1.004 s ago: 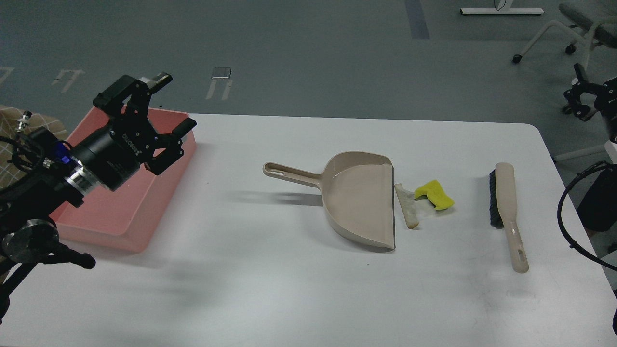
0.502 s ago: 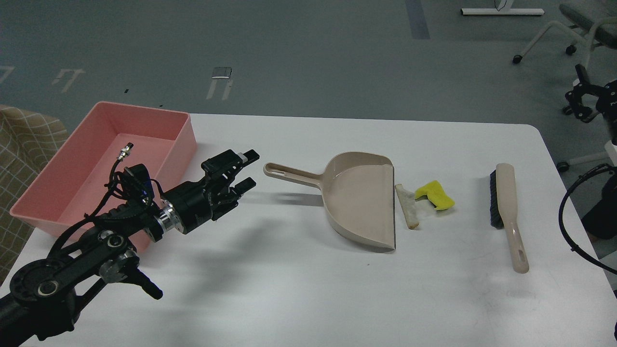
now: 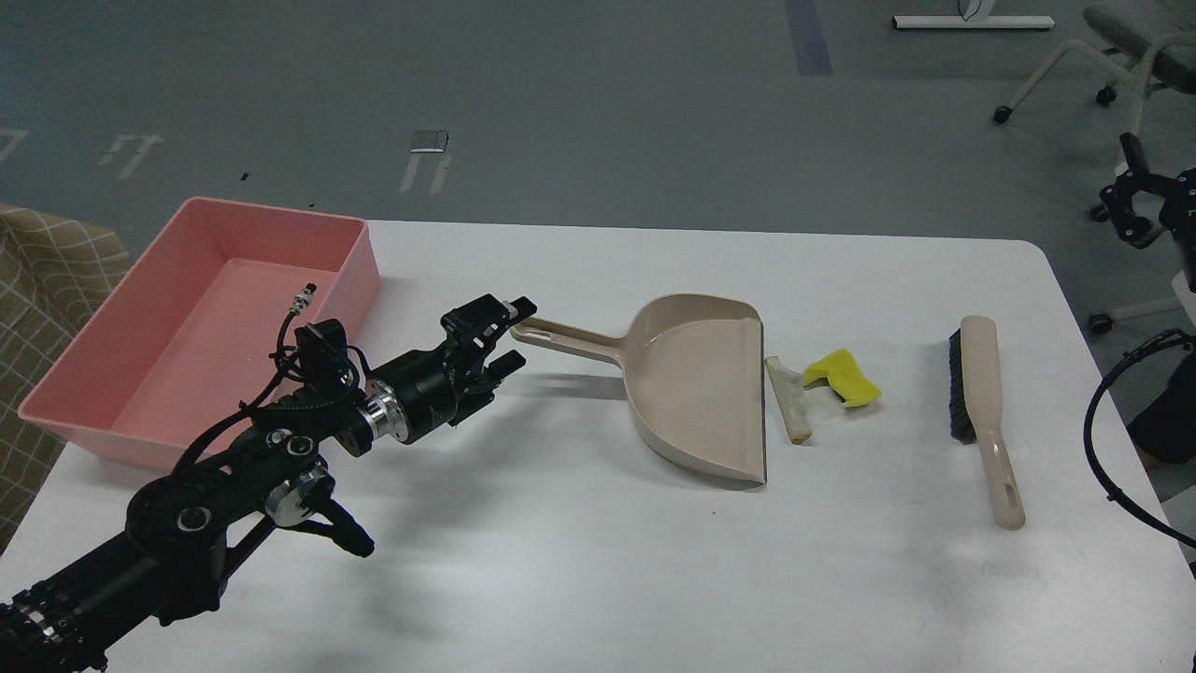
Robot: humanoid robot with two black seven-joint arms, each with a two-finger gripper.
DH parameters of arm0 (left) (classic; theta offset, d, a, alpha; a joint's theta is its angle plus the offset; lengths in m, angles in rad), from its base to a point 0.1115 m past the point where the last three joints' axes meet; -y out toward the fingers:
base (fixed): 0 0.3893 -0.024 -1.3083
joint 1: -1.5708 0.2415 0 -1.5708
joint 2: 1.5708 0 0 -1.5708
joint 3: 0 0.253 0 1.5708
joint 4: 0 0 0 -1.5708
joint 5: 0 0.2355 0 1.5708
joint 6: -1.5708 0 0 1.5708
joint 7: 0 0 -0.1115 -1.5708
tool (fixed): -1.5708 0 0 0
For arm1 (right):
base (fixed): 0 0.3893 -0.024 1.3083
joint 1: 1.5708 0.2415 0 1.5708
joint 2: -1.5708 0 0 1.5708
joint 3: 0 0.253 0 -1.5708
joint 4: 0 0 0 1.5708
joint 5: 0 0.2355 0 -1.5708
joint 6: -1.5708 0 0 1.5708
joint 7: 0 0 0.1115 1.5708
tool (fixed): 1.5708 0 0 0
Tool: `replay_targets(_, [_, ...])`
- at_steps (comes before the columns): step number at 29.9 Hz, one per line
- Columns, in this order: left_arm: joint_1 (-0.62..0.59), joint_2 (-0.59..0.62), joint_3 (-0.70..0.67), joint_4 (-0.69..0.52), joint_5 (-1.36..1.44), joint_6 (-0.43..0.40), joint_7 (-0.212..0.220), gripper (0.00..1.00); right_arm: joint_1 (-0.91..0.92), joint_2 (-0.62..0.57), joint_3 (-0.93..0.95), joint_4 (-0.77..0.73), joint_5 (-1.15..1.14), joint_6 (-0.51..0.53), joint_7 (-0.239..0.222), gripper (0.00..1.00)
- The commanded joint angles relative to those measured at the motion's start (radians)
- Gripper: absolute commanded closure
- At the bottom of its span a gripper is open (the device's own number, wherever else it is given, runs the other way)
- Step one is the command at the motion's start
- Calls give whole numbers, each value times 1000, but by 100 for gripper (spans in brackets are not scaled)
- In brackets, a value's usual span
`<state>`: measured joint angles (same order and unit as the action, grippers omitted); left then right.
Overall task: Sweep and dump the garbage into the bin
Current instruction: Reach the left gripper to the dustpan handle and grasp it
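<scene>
Bright, even light; soft shadows

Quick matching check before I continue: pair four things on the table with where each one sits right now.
Things:
1. bin
2. brush
3. yellow scrap
4. left gripper

Places:
A. at the tip of the dustpan handle
B. far left table edge
C. right of the off-white strip
D. alone toward the right, bristles facing left

Pairs: 1-B, 2-D, 3-C, 4-A

The bin (image 3: pixel 348 260) and beige dustpan (image 3: pixel 696 393) look like smooth plastic, faintly glossy. The yellow scrap (image 3: pixel 844 377) seems spongy and matt; the table (image 3: pixel 598 570) is smooth white with a soft sheen
</scene>
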<state>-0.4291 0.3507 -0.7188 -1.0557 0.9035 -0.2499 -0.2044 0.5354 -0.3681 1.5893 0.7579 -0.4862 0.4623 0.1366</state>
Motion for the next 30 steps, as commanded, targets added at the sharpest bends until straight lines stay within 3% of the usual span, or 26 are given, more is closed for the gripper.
replay_targets(1, [-40,-53,1,81,0,0,-4,15,-8,0,6,0,0,-1,0,0])
replay_targets(6, [-66,-85,1,135,0,-2,-9,16,-8,-2,6,0,0,-1,0,0])
replay_targets(16, [-66,-85,39,135,3,-2,-12,50,-11,-2,6,0,0,-1,0,0])
replay_targets(23, [-74,-85,47,137,3,-6,-33,51,-11,-2,8,0,-2,1,0,0])
replay_targets(26, [-77,-85,50,137,5,-6,-35,57,-11,-2,8,0,-2,-1,0,0])
replay_targets(30, [-88,-85,85,137,6,-3,-55,82,-11,-5,8,1,-2,-2,0,0])
